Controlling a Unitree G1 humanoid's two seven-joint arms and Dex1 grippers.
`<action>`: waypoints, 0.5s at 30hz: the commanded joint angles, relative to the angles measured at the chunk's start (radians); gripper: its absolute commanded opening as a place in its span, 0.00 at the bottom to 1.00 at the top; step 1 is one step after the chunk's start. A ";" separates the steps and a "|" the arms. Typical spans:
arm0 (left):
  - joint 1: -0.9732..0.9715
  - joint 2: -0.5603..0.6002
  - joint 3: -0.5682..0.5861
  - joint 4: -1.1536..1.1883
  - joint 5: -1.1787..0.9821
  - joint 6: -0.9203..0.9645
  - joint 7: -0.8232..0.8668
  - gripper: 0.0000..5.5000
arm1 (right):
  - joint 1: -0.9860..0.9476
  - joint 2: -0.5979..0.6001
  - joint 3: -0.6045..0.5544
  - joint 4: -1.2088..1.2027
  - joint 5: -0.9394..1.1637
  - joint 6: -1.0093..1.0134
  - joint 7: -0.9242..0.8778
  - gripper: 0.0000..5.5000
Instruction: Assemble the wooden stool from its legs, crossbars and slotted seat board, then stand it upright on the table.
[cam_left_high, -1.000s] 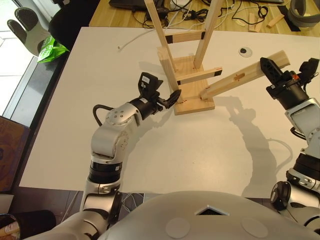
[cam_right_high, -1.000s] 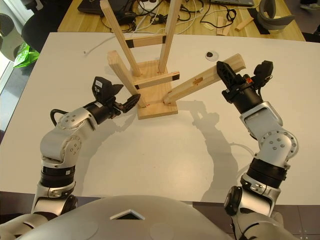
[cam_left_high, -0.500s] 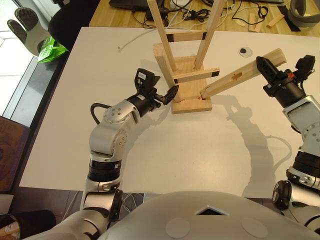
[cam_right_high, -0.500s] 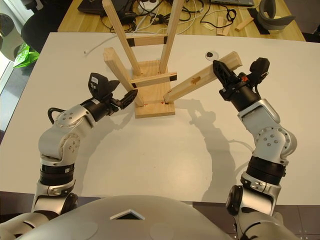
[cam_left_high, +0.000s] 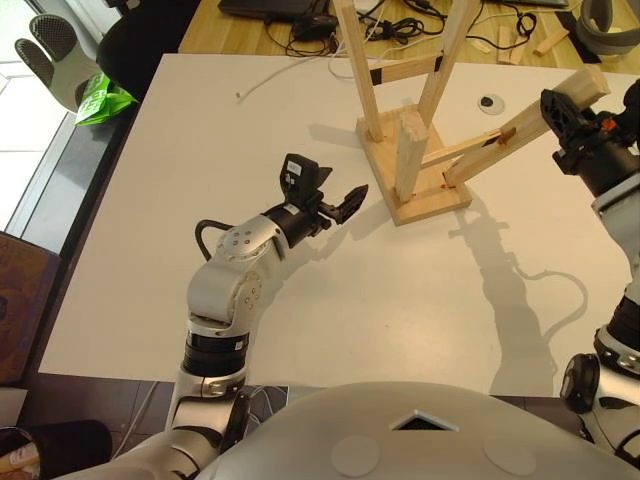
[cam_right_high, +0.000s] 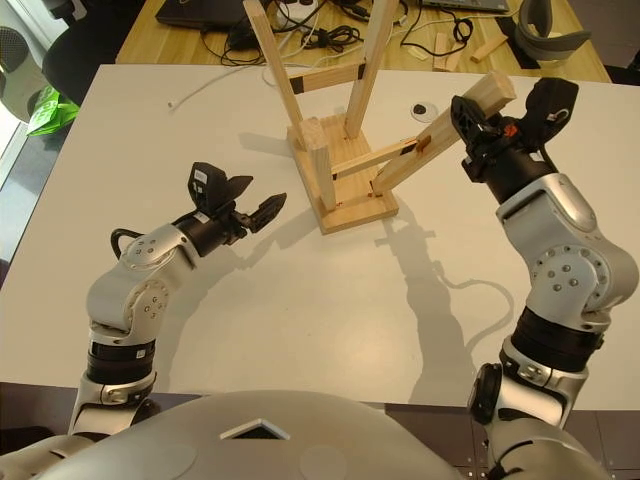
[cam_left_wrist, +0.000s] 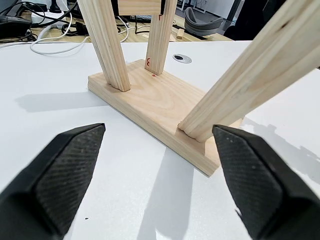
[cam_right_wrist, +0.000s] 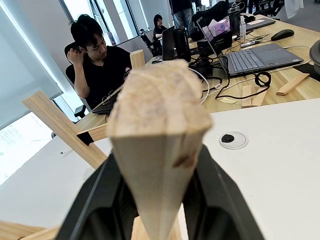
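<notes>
Right eye view: the stool (cam_right_high: 352, 207) is laid seat-down on the desk (cam_right_high: 330, 310), its leaning leg (cam_right_high: 425, 150) clamped in the jaws of the right gripper (cam_right_high: 476, 126), likely for seating, while the jaws of the left gripper (cam_right_high: 255, 197) are held apart beside it

Two stool legs (cam_left_high: 361, 70) cut off at top edge.

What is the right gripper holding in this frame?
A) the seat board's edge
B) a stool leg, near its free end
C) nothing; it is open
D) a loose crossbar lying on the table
B: the right gripper is shut on the slanted leg near its upper end. The leg's lower end meets the seat board.
</notes>
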 joint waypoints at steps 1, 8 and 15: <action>-0.015 -0.013 -0.002 0.010 0.005 -0.010 0.014 0.72 | -0.007 0.018 0.026 0.028 0.005 0.019 0.031 0.19; -0.028 -0.022 -0.004 0.025 0.011 -0.027 0.020 0.72 | 0.036 0.033 -0.014 0.201 0.038 0.039 0.107 0.19; -0.038 -0.039 -0.012 0.048 0.022 -0.053 0.028 0.72 | -0.010 -0.021 0.018 0.176 0.025 0.053 0.170 0.19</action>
